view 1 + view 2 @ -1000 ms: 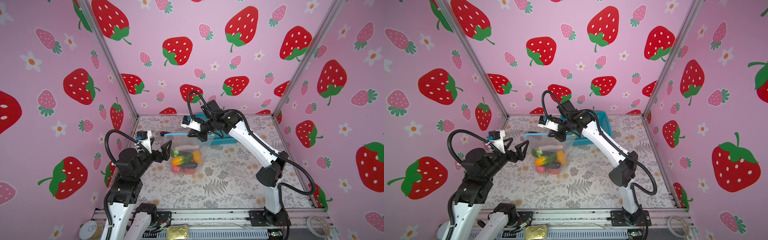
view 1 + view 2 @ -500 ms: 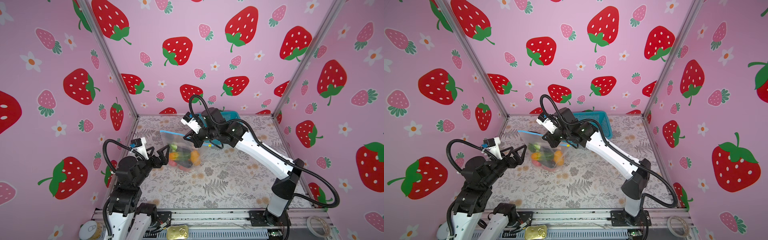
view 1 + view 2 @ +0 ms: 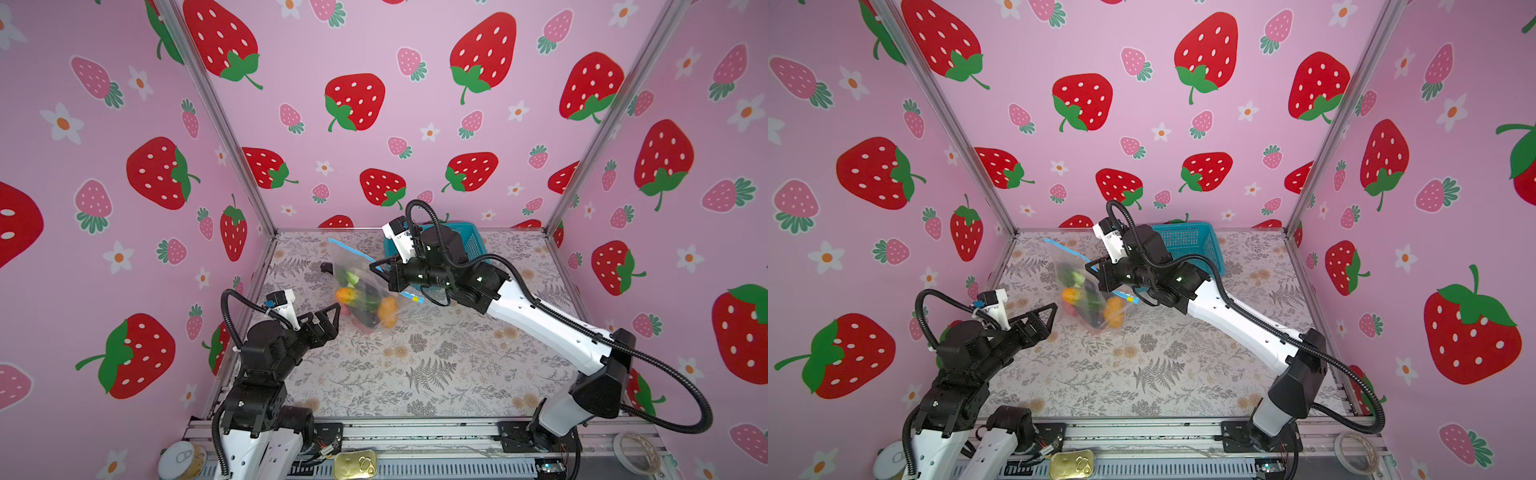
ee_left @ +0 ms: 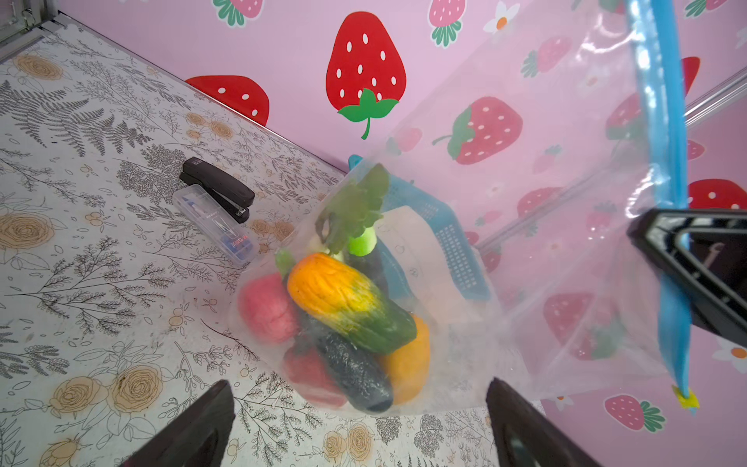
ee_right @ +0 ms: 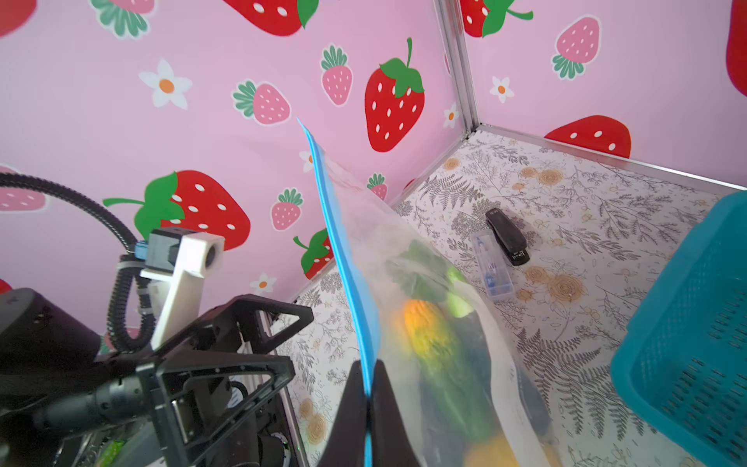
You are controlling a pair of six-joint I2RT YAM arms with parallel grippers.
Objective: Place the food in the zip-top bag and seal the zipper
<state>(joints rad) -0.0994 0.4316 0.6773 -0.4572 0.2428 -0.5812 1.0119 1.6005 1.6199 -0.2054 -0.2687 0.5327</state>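
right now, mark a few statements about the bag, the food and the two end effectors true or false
1. The right end effector is shut on the zipper of the zip-top bag. True.
2. The left end effector is clamped on the bag. False: it is open and holds nothing.
3. The food lies loose on the table. False: it sits inside the bag.
4. A black stapler lies on the table. True.

Teal basket — black stapler, clear case
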